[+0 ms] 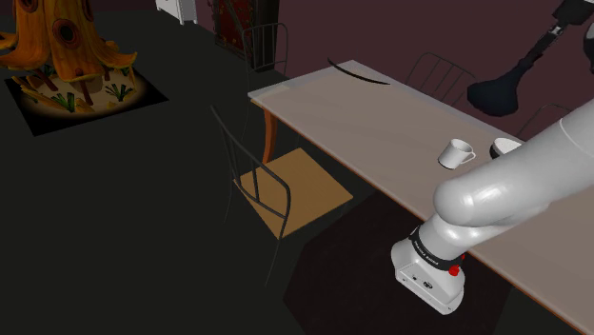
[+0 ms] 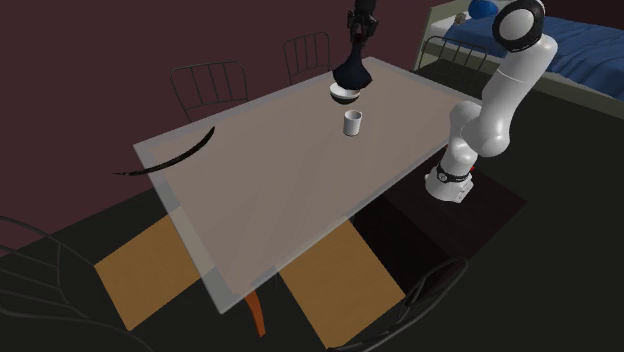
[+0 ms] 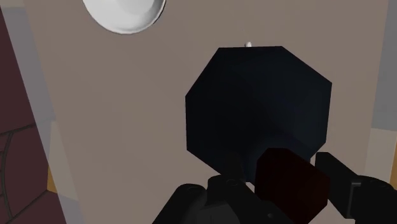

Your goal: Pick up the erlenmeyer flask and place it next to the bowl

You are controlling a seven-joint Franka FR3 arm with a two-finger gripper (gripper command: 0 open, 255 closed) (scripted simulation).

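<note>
One dark flask [image 3: 257, 102], neck tight within the pincer [image 3: 283, 181].

A rectangular table with a pale grey-brown top [image 1: 352, 119] and reddish-brown wooden legs stands on a dark floor. A small white mug with a handle [image 1: 457, 153] stands on the tabletop, toward 3 o'clock in the shoulder view. In the second exterior view the mug [image 2: 352, 122] is toward 1 o'clock. A thin, dark curved strip [image 1: 359, 73] lies at the table's far end, toward 12 o'clock in the shoulder view. A dark wire-frame chair with a square tan-orange seat [image 1: 290, 190] sits beside the table's 7 o'clock edge. An orange tree-stump figure on a round base [image 1: 71, 48] stands at 10 o'clock. In the second exterior view, a bed with a blue cover [image 2: 585, 45] lies at 2 o'clock.
</note>
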